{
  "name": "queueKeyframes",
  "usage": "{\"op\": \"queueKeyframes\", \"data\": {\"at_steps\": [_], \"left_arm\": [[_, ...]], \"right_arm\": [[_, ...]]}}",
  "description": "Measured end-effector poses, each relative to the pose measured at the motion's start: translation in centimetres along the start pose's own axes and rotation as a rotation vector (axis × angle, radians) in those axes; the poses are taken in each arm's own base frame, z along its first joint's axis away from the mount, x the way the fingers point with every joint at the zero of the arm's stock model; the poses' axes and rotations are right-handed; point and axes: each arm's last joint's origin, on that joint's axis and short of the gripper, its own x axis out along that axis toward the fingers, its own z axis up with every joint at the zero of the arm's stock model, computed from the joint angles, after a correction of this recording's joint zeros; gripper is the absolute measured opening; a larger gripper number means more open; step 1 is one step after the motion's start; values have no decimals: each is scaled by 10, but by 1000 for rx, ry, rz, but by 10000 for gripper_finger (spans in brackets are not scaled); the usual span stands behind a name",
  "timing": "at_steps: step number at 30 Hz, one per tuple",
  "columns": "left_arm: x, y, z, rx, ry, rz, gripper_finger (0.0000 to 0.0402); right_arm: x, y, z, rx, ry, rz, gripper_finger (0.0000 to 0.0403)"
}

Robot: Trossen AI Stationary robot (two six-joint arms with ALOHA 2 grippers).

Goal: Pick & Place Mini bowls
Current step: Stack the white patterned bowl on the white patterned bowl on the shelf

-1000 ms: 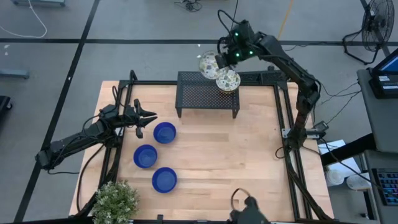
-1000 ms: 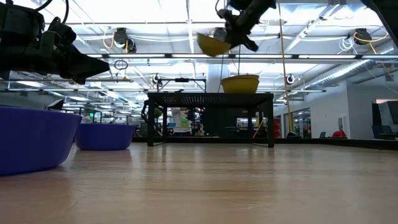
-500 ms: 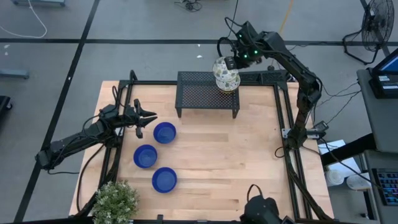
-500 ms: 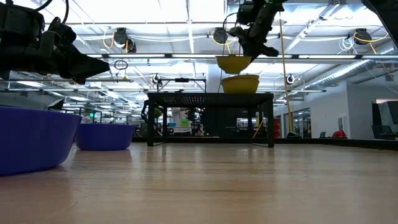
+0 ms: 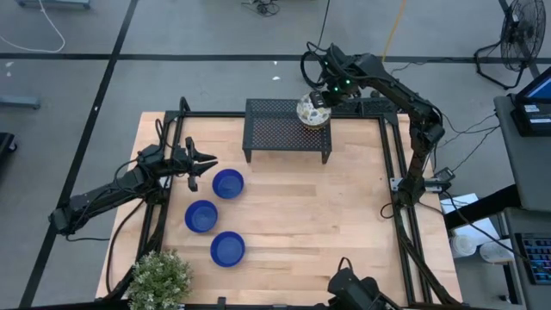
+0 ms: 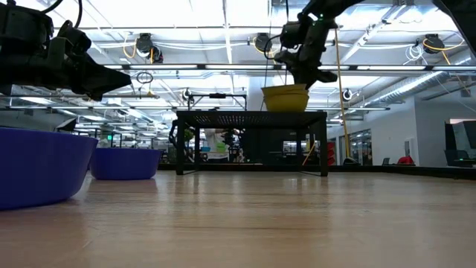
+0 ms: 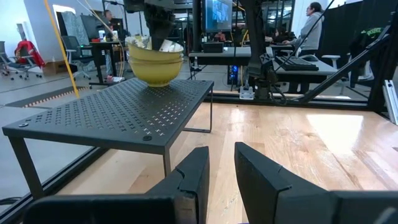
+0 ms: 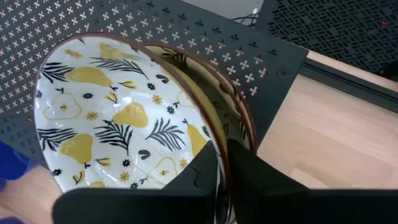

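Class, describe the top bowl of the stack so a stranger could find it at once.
Start at the black perforated rack along the table's far edge. On its right end sit two stacked patterned bowls; the top bowl is the one whose rim the right gripper pinches. Unlike the three blue bowls down on the wood, it is white with yellow pears and dark leaves.

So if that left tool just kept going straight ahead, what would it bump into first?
Probably the right arm's base across the table; the left tool points past the near corner of the black mesh rack. The stacked bowls sit farther back on it. Depth is uncertain.
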Motion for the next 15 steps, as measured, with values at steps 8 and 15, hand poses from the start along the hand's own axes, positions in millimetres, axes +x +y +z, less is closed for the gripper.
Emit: {"op": "queueKeyframes", "data": {"at_steps": [8, 15], "left_arm": [[0, 0, 0, 0, 0, 0, 81], [0, 0, 0, 0, 0, 0, 81]], "right_arm": [[2, 0, 0, -9, -7, 7, 45], [-21, -2, -1, -16, -117, 30, 82]]}}
